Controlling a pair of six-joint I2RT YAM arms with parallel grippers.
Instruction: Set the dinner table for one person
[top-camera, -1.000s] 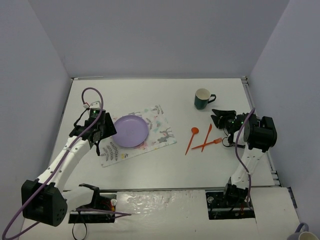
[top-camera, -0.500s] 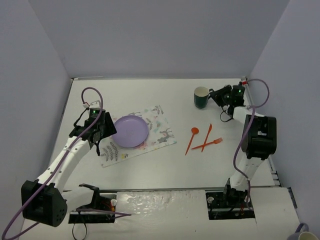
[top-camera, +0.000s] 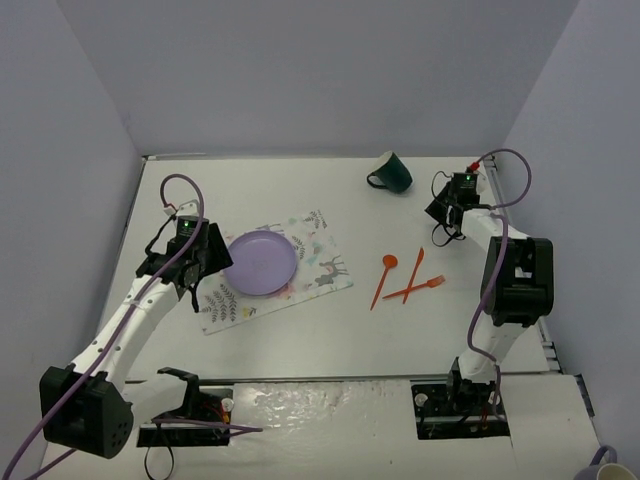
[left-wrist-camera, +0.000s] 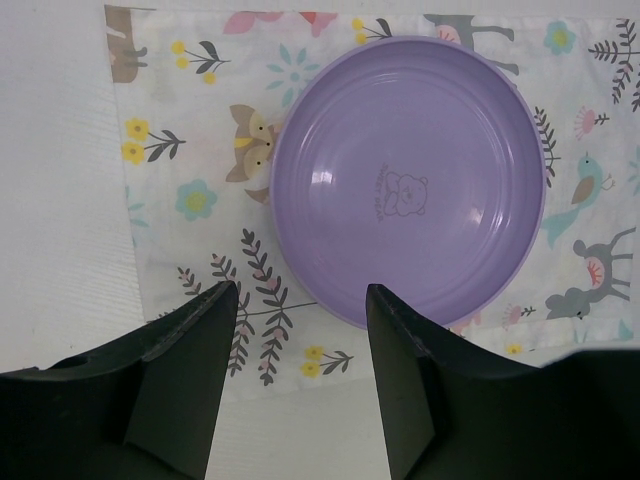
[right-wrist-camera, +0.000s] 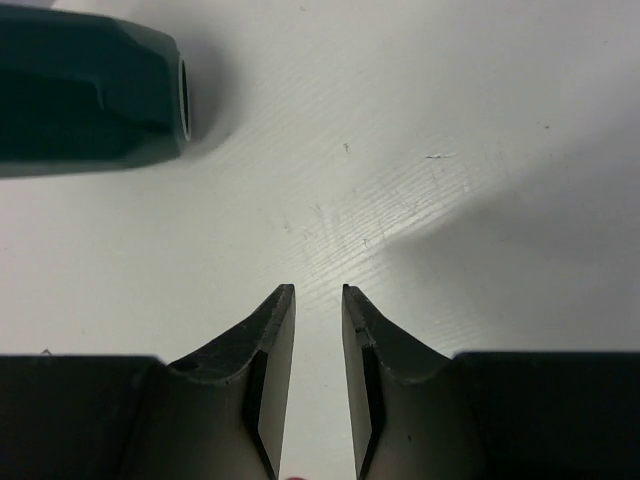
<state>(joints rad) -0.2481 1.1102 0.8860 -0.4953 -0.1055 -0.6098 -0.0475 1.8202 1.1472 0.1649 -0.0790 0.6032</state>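
So far, you have the plate (top-camera: 261, 263) on the placemat (top-camera: 327, 265), left of centre on the table (top-camera: 300, 190). Left to do, I judge: the tipped mug (top-camera: 390, 173) at the far edge and the loose cutlery (top-camera: 389, 261). Left hand (left-wrist-camera: 300, 292) spread by the plate; right hand (right-wrist-camera: 318, 292) nearly pressed together, empty.

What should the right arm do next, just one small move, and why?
Probably open the right gripper and ease it toward the dark green mug. The mug lies on its side on the dinner table, apart from the gripper, which is nearly shut on nothing.
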